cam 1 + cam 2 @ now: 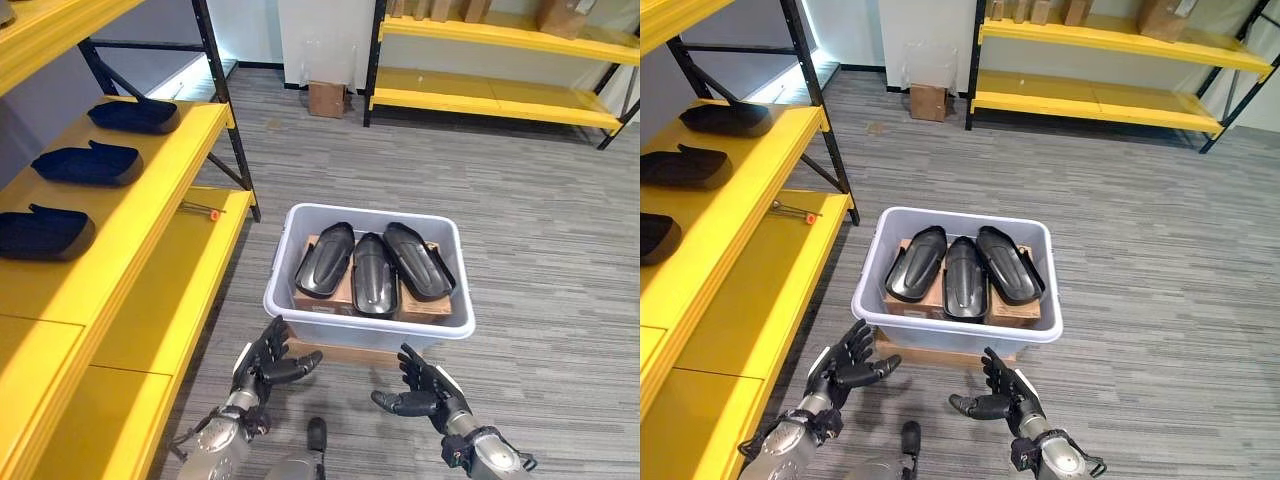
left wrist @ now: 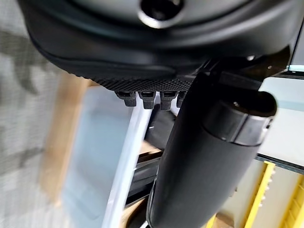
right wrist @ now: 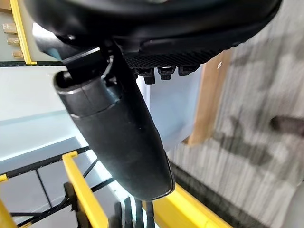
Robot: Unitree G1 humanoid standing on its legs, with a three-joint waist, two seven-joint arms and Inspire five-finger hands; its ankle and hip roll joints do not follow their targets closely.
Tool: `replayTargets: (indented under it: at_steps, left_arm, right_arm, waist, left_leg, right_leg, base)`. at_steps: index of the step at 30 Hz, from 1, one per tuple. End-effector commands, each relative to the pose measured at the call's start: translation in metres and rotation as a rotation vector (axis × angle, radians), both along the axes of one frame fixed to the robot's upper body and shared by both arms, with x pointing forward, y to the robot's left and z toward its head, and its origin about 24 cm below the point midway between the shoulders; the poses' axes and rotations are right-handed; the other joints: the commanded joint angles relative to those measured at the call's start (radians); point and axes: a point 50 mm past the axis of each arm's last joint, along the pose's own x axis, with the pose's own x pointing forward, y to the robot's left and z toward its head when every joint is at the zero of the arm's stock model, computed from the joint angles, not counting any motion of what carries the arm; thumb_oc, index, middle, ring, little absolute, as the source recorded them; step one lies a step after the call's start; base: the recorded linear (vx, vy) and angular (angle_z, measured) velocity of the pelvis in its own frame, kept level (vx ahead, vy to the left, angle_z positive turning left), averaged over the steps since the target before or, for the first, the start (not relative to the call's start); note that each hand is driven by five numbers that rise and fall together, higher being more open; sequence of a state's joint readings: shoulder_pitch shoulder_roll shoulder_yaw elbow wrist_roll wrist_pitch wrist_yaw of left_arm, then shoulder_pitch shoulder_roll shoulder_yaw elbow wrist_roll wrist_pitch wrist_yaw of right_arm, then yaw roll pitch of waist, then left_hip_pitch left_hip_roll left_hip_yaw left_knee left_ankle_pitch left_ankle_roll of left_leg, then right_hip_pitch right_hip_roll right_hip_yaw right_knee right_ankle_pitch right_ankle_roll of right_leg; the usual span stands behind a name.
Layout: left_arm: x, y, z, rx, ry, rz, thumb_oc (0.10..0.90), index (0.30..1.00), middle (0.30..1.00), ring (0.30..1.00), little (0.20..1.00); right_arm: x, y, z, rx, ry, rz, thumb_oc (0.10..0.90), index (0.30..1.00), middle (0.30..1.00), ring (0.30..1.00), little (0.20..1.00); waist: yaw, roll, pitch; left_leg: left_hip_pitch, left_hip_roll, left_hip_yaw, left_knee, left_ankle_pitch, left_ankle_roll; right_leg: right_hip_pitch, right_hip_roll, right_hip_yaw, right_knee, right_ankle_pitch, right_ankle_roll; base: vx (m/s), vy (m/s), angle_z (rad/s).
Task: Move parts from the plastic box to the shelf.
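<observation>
I see both dark hands, left hand point(image 1: 268, 362) and right hand point(image 1: 425, 393), hovering spread, empty, before the pale grey plastic box point(image 1: 320, 322) holding three black curved shell parts point(image 1: 373, 272) on cardboard.

Plastic box point(image 1: 368, 318) sitting on a brown base, three parts point(image 1: 375, 267) lying side by side in it — shelf point(image 1: 120, 230) standing left, three parts point(image 1: 88, 165) resting on it.

yellow shelf point(image 1: 150, 250), grey box point(image 1: 368, 322), black parts point(image 1: 375, 270)
</observation>
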State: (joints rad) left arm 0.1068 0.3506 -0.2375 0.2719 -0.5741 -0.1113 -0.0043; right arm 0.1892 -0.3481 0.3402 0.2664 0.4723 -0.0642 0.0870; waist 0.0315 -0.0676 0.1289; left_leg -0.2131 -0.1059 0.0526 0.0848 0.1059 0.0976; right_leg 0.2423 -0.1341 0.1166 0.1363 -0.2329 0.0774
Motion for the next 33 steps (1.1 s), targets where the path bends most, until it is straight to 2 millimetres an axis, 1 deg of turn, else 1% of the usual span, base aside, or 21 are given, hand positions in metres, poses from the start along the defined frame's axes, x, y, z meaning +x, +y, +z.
replayTargets:
  at_steps: [1,4,6,8,9,11,12,13,14,16,17,18,19,20,21,23,25,26,30,31,33]
  left_arm:
    - [0.014,-0.005,0.034,0.016,-0.203,-0.051,0.9,1.0,1.0,1.0,1.0]
    - [0.014,-0.005,0.034,0.037,-0.196,-0.068,0.9,1.0,1.0,1.0,1.0]
    - [0.014,-0.004,0.034,0.046,-0.194,-0.076,0.9,1.0,1.0,1.0,1.0]
    - [0.016,-0.004,0.035,0.06,-0.196,-0.086,0.9,1.0,1.0,1.0,1.0]
    - [0.017,-0.004,0.036,0.065,-0.197,-0.089,0.9,1.0,1.0,1.0,1.0]
    - [0.018,-0.005,0.036,0.072,-0.197,-0.094,0.9,1.0,1.0,1.0,1.0]
    - [0.018,-0.005,0.036,0.074,-0.194,-0.095,0.9,1.0,1.0,1.0,1.0]
    - [0.018,-0.004,0.036,0.074,-0.195,-0.092,0.9,1.0,1.0,1.0,1.0]
    - [0.018,-0.002,0.036,0.072,-0.195,-0.088,0.9,1.0,1.0,1.0,1.0]
    - [0.017,-0.001,0.036,0.066,-0.193,-0.083,0.9,1.0,1.0,1.0,1.0]
    - [0.017,-0.001,0.034,0.054,-0.186,-0.076,0.9,1.0,1.0,1.0,1.0]
    - [0.017,0.0,0.034,0.051,-0.186,-0.071,0.9,1.0,1.0,1.0,1.0]
    - [0.019,0.001,0.034,0.049,-0.188,-0.061,0.9,1.0,1.0,1.0,1.0]
    - [0.018,0.0,0.033,0.047,-0.187,-0.057,0.9,1.0,1.0,1.0,1.0]
    - [0.016,-0.001,0.03,0.034,-0.181,-0.05,0.9,1.0,1.0,1.0,1.0]
    - [0.014,-0.001,0.029,0.032,-0.177,-0.05,0.9,1.0,1.0,1.0,1.0]
    - [0.01,0.0,0.026,0.023,-0.161,-0.039,0.9,1.0,1.0,1.0,1.0]
    - [0.008,0.002,0.024,0.015,-0.15,-0.023,0.9,1.0,1.0,1.0,1.0]
    - [0.006,0.001,0.021,0.006,-0.137,-0.022,0.9,1.0,1.0,1.0,1.0]
    - [0.003,0.0,0.019,0.005,-0.127,-0.033,0.9,1.0,1.0,1.0,1.0]
    - [0.001,-0.001,0.017,0.004,-0.12,-0.037,0.9,1.0,1.0,1.0,1.0]
  right_arm:
    - [0.028,0.003,0.039,0.025,-0.23,0.043,0.9,1.0,1.0,1.0,1.0]
    - [0.029,0.004,0.04,0.028,-0.234,0.04,0.9,1.0,1.0,1.0,1.0]
    - [0.029,0.005,0.039,0.035,-0.233,0.041,0.9,1.0,1.0,1.0,1.0]
    - [0.03,0.007,0.039,0.034,-0.234,0.045,0.9,1.0,1.0,1.0,1.0]
    - [0.03,0.008,0.039,0.035,-0.235,0.05,0.9,1.0,1.0,1.0,1.0]
    - [0.03,0.009,0.039,0.031,-0.234,0.055,0.9,1.0,1.0,1.0,1.0]
    - [0.03,0.01,0.039,0.033,-0.233,0.055,0.9,1.0,1.0,1.0,1.0]
    - [0.03,0.01,0.039,0.039,-0.234,0.054,0.9,1.0,1.0,1.0,1.0]
    - [0.03,0.011,0.04,0.046,-0.236,0.054,0.9,1.0,1.0,1.0,1.0]
    - [0.032,0.012,0.041,0.045,-0.24,0.055,0.9,1.0,1.0,1.0,1.0]
    - [0.033,0.011,0.041,0.042,-0.241,0.058,0.9,1.0,1.0,1.0,1.0]
    - [0.034,0.011,0.042,0.04,-0.244,0.058,0.9,1.0,1.0,1.0,1.0]
    - [0.035,0.01,0.043,0.037,-0.247,0.059,0.9,1.0,1.0,1.0,1.0]
    - [0.035,0.011,0.042,0.033,-0.246,0.061,0.9,1.0,1.0,1.0,1.0]
    - [0.034,0.009,0.043,0.036,-0.249,0.06,0.9,1.0,1.0,1.0,1.0]
    - [0.034,0.008,0.043,0.034,-0.249,0.056,0.9,1.0,1.0,1.0,1.0]
    - [0.034,0.005,0.043,0.029,-0.247,0.052,0.9,1.0,1.0,1.0,1.0]
    - [0.034,0.002,0.045,0.026,-0.255,0.042,0.9,1.0,1.0,1.0,1.0]
    - [0.033,-0.002,0.044,0.022,-0.25,0.026,0.9,1.0,1.0,1.0,1.0]
    - [0.032,-0.003,0.044,0.023,-0.246,0.029,0.9,1.0,1.0,1.0,1.0]
    - [0.03,-0.004,0.042,0.018,-0.237,0.031,0.9,1.0,1.0,1.0,1.0]
  waist:
    - [-0.002,0.006,-0.088]
    - [-0.008,0.004,-0.09]
    - [-0.015,0.014,-0.085]
    - [-0.03,0.032,-0.066]
    - [-0.041,0.045,-0.052]
    - [-0.053,0.068,-0.033]
    - [-0.058,0.075,-0.032]
    - [-0.059,0.084,-0.028]
    - [-0.057,0.09,-0.024]
    - [-0.06,0.092,-0.011]
    - [-0.062,0.083,-0.009]
    - [-0.069,0.078,0.0]
    - [-0.074,0.064,0.006]
    - [-0.079,0.056,0.008]
    - [-0.074,0.035,-0.009]
    - [-0.068,0.029,-0.021]
    - [-0.064,0.025,-0.043]
    - [-0.061,0.024,-0.052]
    - [-0.06,0.027,-0.052]
    - [-0.06,0.032,-0.054]
    - [-0.061,0.037,-0.054]
  left_leg:
    - [-0.059,0.099,-0.022,0.06,-0.057,-0.094]
    - [-0.043,0.073,-0.019,0.07,-0.095,-0.071]
    - [-0.013,0.062,-0.024,0.058,-0.115,-0.055]
    - [0.026,0.059,-0.031,0.048,-0.13,-0.044]
    - [0.05,0.063,-0.036,0.041,-0.133,-0.039]
    - [0.1,0.071,-0.038,0.021,-0.143,-0.03]
    - [0.118,0.075,-0.038,0.011,-0.144,-0.03]
    - [0.138,0.082,-0.038,0.0,-0.146,-0.031]
    - [0.153,0.092,-0.032,-0.003,-0.151,-0.038]
    - [0.175,0.109,-0.032,-0.003,-0.168,-0.058]
    - [0.172,0.111,-0.035,0.004,-0.175,-0.073]
    - [0.181,0.111,-0.048,0.011,-0.186,-0.081]
    - [0.189,0.109,-0.056,0.014,-0.195,-0.093]
    - [0.195,0.106,-0.064,0.017,-0.2,-0.096]
    - [0.201,0.112,-0.058,0.006,-0.201,-0.107]
    - [0.207,0.119,-0.055,-0.002,-0.201,-0.114]
    - [0.206,0.139,-0.06,-0.016,-0.193,-0.127]
    - [0.207,0.158,-0.07,-0.026,-0.186,-0.14]
    - [0.214,0.183,-0.083,-0.048,-0.171,-0.152]
    - [0.223,0.202,-0.087,-0.072,-0.157,-0.16]
    - [0.228,0.215,-0.088,-0.089,-0.145,-0.168]
  right_leg:
    - [-0.044,0.001,-0.012,0.021,0.183,0.058]
    - [-0.086,-0.007,0.002,0.116,0.276,0.081]
    - [-0.14,0.004,0.001,0.218,0.328,0.087]
    - [-0.199,0.023,-0.017,0.336,0.371,0.081]
    - [-0.235,0.039,-0.025,0.397,0.377,0.075]
    - [-0.299,0.024,-0.083,0.465,0.334,0.055]
    - [-0.326,0.021,-0.105,0.459,0.31,0.044]
    - [-0.358,0.007,-0.145,0.435,0.263,0.026]
    - [-0.384,-0.03,-0.195,0.376,0.222,0.015]
    - [-0.371,-0.09,-0.256,0.245,0.198,0.02]
    - [-0.38,-0.114,-0.252,0.133,0.208,0.033]
    - [-0.361,-0.122,-0.238,0.066,0.233,0.046]
    - [-0.349,-0.133,-0.211,0.001,0.261,0.066]
    - [-0.349,-0.136,-0.175,-0.011,0.288,0.081]
    - [-0.304,-0.129,-0.189,-0.059,0.268,0.089]
    - [-0.287,-0.128,-0.21,-0.08,0.267,0.092]
    - [-0.269,-0.108,-0.223,-0.102,0.262,0.091]
    - [-0.256,-0.089,-0.232,-0.113,0.247,0.082]
    - [-0.245,-0.066,-0.239,-0.115,0.22,0.068]
    - [-0.238,-0.047,-0.242,-0.118,0.203,0.059]
    - [-0.233,-0.033,-0.244,-0.121,0.192,0.051]
  base:
    - [0.24,0.174,-0.02]
    - [0.21,0.167,-0.03]
    - [0.16,0.168,-0.08]
    - [0.13,0.175,0.02]
    - [0.13,0.178,0.08]
    - [0.16,0.157,0.05]
    - [0.19,0.112,0.16]
    - [0.2,0.06,0.16]
    - [0.2,-0.01,0.0]
    - [0.16,-0.119,-0.14]
    - [0.14,-0.181,0.02]
    - [0.14,-0.212,0.13]
    - [0.13,-0.191,0.24]
    - [0.14,-0.24,0.45]
    - [0.1,-0.165,0.59]
    - [0.1,-0.155,0.52]
    - [0.11,-0.237,0.19]
    - [0.08,-0.264,0.01]
    - [0.04,-0.15,0.02]
    - [0.06,-0.187,0.01]
    - [0.05,-0.163,0.03]
